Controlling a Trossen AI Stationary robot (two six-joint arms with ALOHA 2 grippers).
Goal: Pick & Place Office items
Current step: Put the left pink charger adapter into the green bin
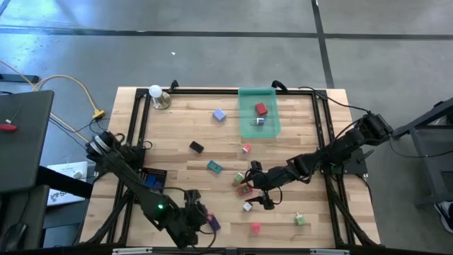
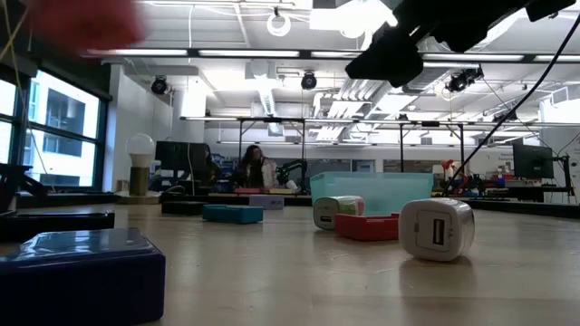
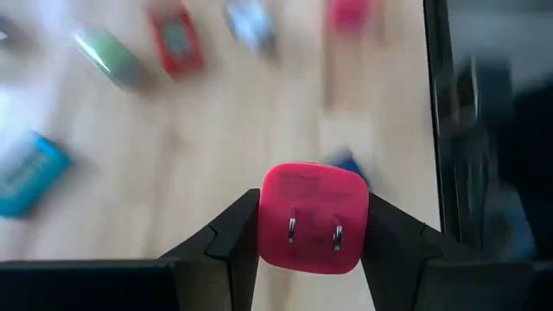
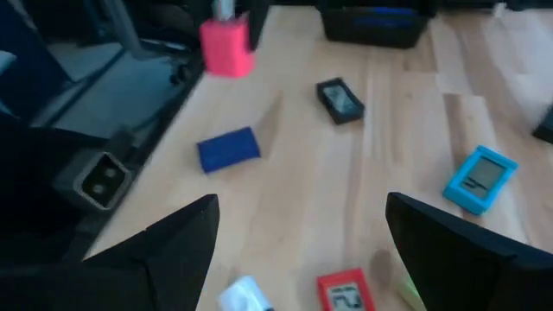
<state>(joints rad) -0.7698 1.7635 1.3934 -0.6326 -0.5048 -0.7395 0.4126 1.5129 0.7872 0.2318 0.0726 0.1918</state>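
My left end effector point(image 3: 313, 238) is grasping a pink plug block point(image 3: 313, 218) above the counter point(image 1: 177, 152); my right end effector point(image 4: 298, 250) hangs released over scattered pieces.

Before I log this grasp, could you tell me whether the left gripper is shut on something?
Shut: the left gripper holds a pink plug block between both fingers.

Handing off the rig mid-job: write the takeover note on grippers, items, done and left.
Left gripper is shut on a pink plug block at the table's near left edge.
Right gripper is open, empty, over the middle cluster.
Done: a red block and a small white piece lie in the green tray.
Left: the purple block, black piece, teal piece, white charger cube and others scattered on the table.
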